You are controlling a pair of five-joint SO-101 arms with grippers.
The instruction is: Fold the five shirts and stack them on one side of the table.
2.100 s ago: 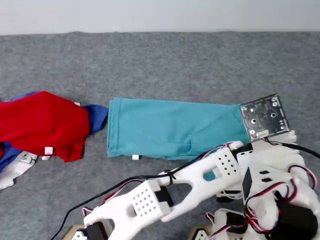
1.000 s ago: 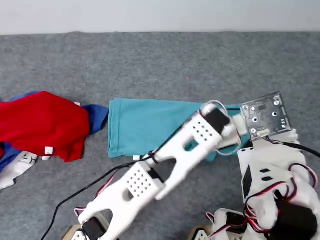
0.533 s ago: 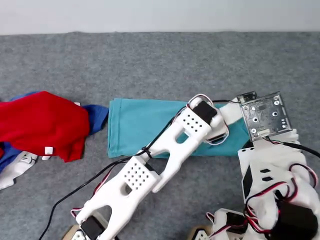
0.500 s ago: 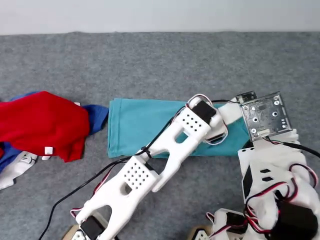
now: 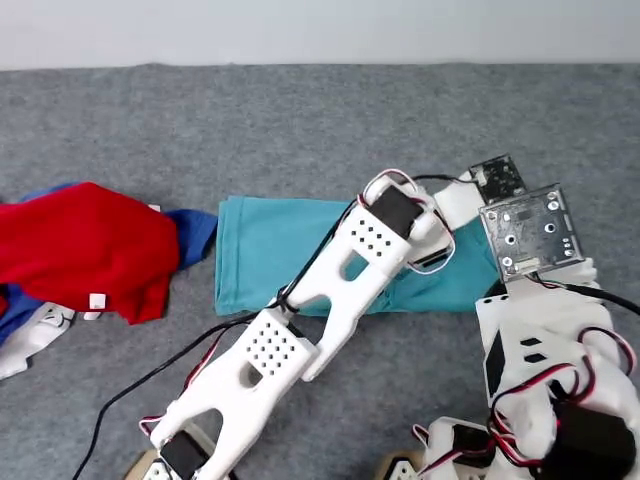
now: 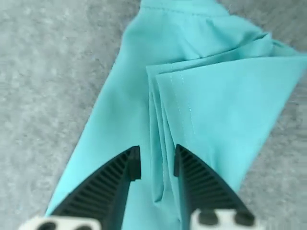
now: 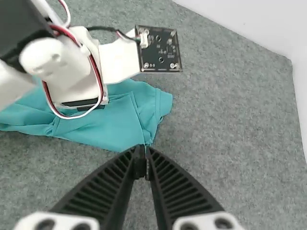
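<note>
Pinching one end corner of the teal shirt (image 7: 115, 122), the right gripper (image 7: 145, 162) has its fingertips pressed together on the cloth. The left gripper (image 6: 154, 163) is parted narrowly and straddles a folded hem ridge; hold unconfirmed. The shirt lies in a long folded strip mid-table. The red shirt (image 5: 85, 245) is heaped over the blue shirt (image 5: 197, 230) and white shirt (image 5: 30, 338) at the left edge of the grey table (image 5: 300, 130).

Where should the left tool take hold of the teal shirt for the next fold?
On the teal shirt, grip the stacked hem edges just ahead of the open left tool, coming down from above. The layers run together in a narrow ridge there, so one pinch would likely catch them all.
</note>
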